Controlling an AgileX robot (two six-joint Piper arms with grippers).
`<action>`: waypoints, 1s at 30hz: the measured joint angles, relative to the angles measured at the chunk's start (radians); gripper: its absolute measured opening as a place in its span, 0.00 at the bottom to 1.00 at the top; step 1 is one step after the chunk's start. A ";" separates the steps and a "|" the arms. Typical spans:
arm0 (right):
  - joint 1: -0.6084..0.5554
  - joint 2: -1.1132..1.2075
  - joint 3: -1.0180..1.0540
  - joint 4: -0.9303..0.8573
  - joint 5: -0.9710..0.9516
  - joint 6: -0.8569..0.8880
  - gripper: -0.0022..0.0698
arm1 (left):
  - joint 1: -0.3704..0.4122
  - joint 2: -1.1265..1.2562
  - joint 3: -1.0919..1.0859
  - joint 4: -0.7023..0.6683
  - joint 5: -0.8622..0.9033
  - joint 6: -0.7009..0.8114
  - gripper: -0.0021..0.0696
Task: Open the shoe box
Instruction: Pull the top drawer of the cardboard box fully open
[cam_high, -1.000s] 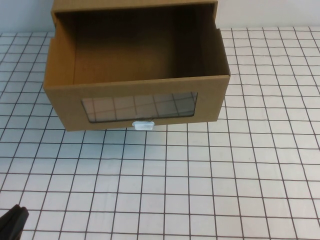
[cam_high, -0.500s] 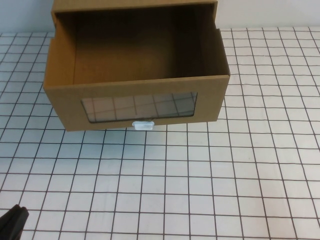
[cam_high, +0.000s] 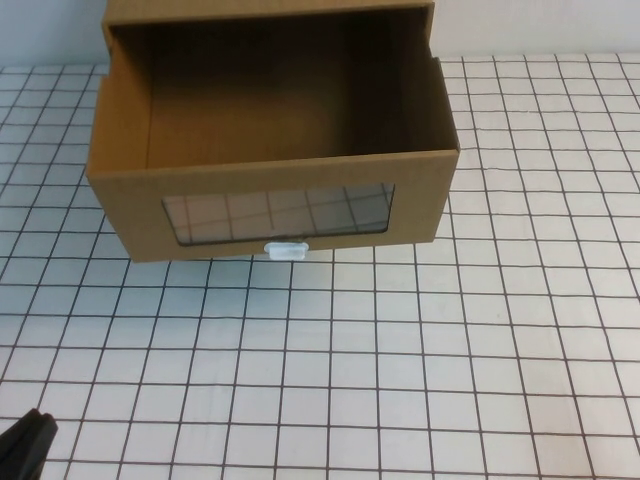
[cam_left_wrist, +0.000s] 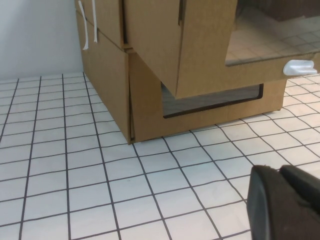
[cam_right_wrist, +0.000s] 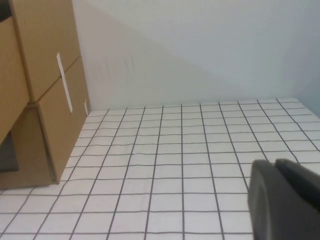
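The brown cardboard shoe box (cam_high: 270, 190) stands at the back of the table with its drawer pulled out toward me, the inside empty. The drawer front has a clear window (cam_high: 278, 212) and a small white handle (cam_high: 287, 249) at its lower edge. My left gripper (cam_high: 25, 445) rests at the near left corner of the table, shut and holding nothing; in its wrist view the gripper (cam_left_wrist: 280, 172) sits low with the box (cam_left_wrist: 150, 60) and handle (cam_left_wrist: 299, 67) ahead. My right gripper (cam_right_wrist: 274, 165) is shut and empty, off to the right of the box (cam_right_wrist: 45, 100).
A white cloth with a black grid (cam_high: 420, 360) covers the table. A plain pale wall (cam_right_wrist: 200, 45) runs behind the box.
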 joint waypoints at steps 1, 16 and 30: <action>0.000 0.000 0.000 0.000 -0.005 0.002 0.01 | 0.000 0.000 0.000 0.000 0.000 0.000 0.03; 0.000 0.000 0.043 0.685 0.107 -0.759 0.01 | 0.000 0.000 0.000 0.000 0.000 0.000 0.03; 0.000 0.000 0.043 0.693 0.237 -0.776 0.01 | 0.000 0.000 0.000 0.000 0.000 0.000 0.03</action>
